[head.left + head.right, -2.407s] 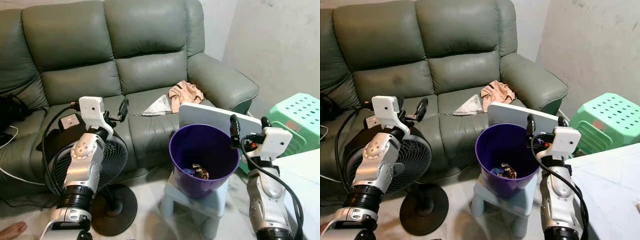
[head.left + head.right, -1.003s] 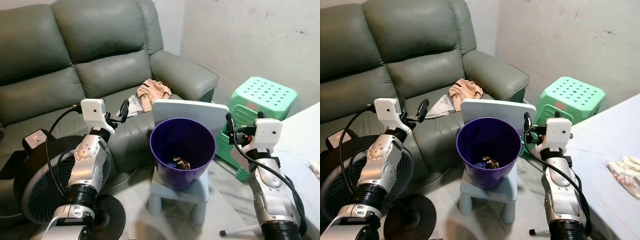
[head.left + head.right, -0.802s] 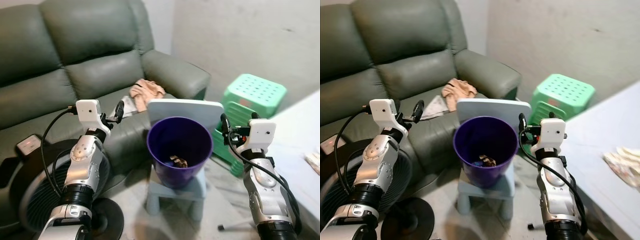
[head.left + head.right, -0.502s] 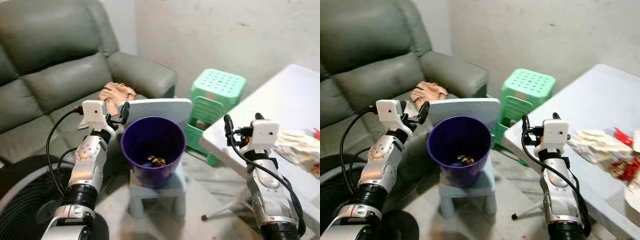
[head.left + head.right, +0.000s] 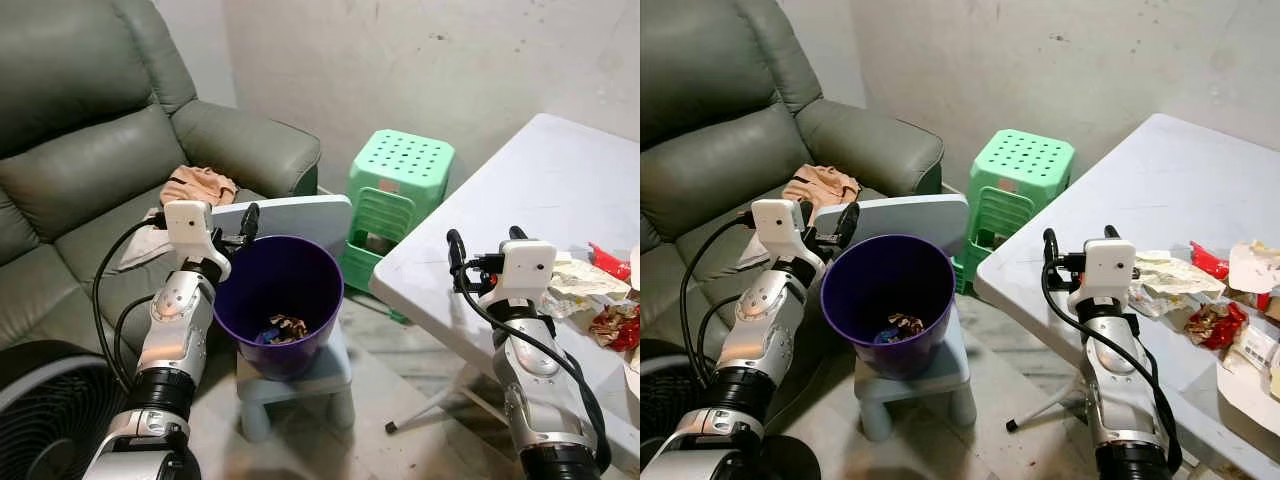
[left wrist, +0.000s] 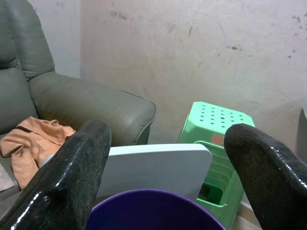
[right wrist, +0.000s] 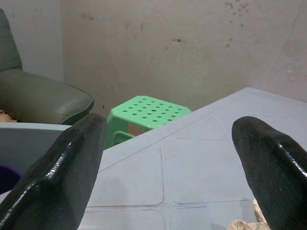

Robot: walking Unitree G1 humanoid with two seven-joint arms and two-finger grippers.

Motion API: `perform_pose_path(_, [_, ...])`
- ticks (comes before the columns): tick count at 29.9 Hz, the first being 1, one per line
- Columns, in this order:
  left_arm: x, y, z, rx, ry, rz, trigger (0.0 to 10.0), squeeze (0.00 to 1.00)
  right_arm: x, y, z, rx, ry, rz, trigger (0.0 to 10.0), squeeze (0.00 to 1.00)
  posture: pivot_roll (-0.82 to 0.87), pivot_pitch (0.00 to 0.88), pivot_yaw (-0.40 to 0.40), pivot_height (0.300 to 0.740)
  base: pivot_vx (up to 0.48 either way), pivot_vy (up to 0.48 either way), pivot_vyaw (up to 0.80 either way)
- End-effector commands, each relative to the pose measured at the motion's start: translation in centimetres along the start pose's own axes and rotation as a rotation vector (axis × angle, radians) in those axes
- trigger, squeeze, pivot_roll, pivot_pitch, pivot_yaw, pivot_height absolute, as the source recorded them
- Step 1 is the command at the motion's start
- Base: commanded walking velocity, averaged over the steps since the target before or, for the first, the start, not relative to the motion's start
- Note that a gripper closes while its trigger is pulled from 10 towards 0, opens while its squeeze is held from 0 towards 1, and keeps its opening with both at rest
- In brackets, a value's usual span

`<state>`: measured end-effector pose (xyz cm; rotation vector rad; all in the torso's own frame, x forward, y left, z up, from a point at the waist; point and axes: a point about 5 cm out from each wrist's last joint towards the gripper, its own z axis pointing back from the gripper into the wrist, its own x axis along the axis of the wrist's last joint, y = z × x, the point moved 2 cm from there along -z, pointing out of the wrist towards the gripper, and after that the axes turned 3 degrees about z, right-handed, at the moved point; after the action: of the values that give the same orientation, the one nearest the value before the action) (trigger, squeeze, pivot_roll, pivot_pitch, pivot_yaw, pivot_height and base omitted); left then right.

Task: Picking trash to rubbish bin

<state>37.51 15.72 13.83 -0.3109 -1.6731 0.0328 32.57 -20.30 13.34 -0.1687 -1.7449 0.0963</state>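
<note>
Cam has swung right since 2.4 s ago: sofa [image 5: 90, 150] now sits at frame left, fan [image 5: 45, 425] is down in the bottom-left corner, and the white table [image 5: 1140, 210] w/ trash has come into view on the right. Things themselves haven't shifted, just the view.

Purple bin [image 5: 278, 300] sits on a small pale-blue stool [image 5: 300, 380], in front of sofa, w/ a flat pale-blue board [image 5: 290, 215] leaning up behind its rim. Few bits of rubbish [image 5: 285, 328] already at bin bottom.

Trash wrappers [image 5: 1185, 285] lie on table's right part: crumpled white/clear plastic plus red packets [image 5: 1210, 325].

Green stool [image 5: 395, 195] stands against wall between sofa arm and table. Peach cloth [image 5: 198, 185] lies on sofa seat.

L gripper [image 5: 243, 225] raised just beside bin's near-left rim, fingers [image 6: 72, 177] spread apart, nothing between them. R gripper [image 5: 1077, 250] raised over table's near edge, left of the wrappers and apart from them; fingers [image 7: 67, 172] spread wide too, empty.
</note>
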Motion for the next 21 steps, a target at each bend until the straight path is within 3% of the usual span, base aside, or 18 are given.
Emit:
perform_pose_path(1, [0.33, 0.29, -0.12, 0.007, -0.006, 0.01, 10.0, 0.0, 0.27, -0.27, 0.08, -0.013, -0.006, 0.009, 10.0, 0.0, -0.03, 0.0, 0.025, 0.715, 0.0, 0.454, -0.73])
perform_pose_path(21, [0.09, 0.19, -0.02, 0.016, 0.004, -0.012, 10.0, 0.0, 0.28, -0.49, 0.2, -0.017, 0.001, 0.021, 10.0, 0.0, -0.04, 0.008, 0.018, 0.715, 0.0, 0.019, -0.73])
